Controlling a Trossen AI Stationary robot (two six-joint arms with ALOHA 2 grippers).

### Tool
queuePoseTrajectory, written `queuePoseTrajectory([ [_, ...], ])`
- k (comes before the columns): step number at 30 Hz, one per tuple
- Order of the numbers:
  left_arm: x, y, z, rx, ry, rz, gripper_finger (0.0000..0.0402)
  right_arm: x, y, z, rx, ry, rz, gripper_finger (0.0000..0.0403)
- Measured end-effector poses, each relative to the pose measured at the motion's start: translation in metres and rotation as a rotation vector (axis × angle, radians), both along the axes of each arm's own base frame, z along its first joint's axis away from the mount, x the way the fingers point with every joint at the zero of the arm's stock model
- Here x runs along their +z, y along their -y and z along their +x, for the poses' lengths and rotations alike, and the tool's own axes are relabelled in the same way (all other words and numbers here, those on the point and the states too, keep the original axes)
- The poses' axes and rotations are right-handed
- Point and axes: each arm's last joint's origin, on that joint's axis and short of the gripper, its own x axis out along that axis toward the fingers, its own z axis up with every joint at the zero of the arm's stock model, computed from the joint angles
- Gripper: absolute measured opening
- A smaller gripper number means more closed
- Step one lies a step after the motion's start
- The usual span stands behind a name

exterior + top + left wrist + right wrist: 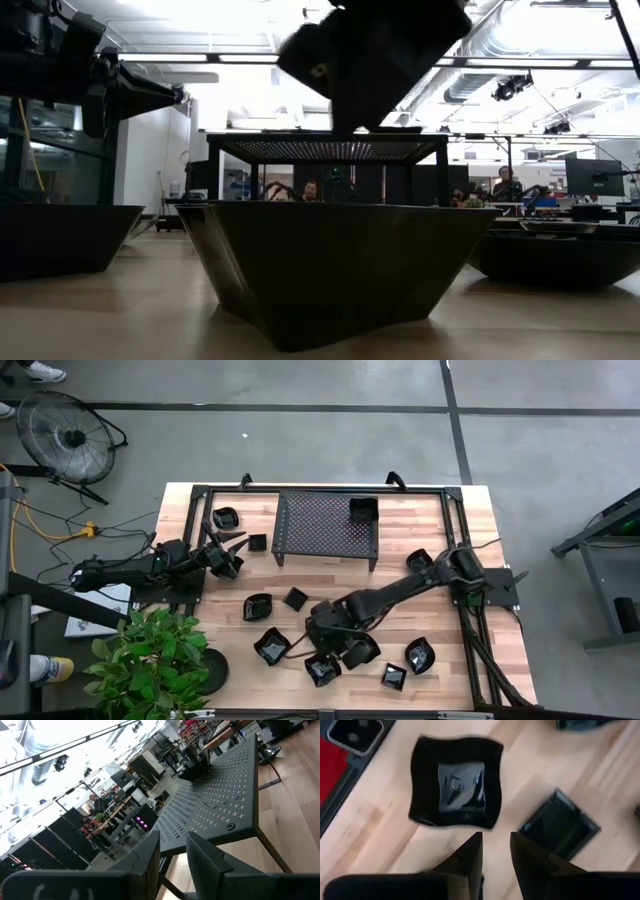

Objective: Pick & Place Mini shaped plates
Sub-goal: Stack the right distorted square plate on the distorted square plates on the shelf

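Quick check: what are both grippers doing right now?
Left gripper: slightly open, empty, facing the black perforated mesh rack.
Right gripper: slightly open, empty, above the glossy black wavy-edged square plate.

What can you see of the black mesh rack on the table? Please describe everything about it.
The mesh rack is a flat rectangular shelf, seemingly of dark metal, perforated with rows of small holes, and it stands level on thin straight legs at the far middle of the wooden table. One small square black plate sits on its top near a far corner. The left gripper is beside it, not touching. From the low view, the space under the shelf looks open.
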Motion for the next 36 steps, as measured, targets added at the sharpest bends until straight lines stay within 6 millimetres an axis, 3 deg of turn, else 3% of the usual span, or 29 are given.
queuePoseTrajectory([
  [11, 0.0, 0.0, 0.0, 0.001, 0.0, 0.0, 0.0092, -0.018, -0.011, 0.014, 0.059, -0.056, 0.105, 0.0094],
  [25, 0.0, 0.0, 0.0, 0.0, 0.001, 0.0, 0.0092, -0.023, 0.007, 0.021, 0.19, 0.012, 0.061, 0.0094],
  [36, 0.0, 0.0, 0.0, 0.001, 0.0, 0.0, 0.0092, -0.039, 0.001, 0.028, 0.253, 0.027, 0.129, 0.0094],
])
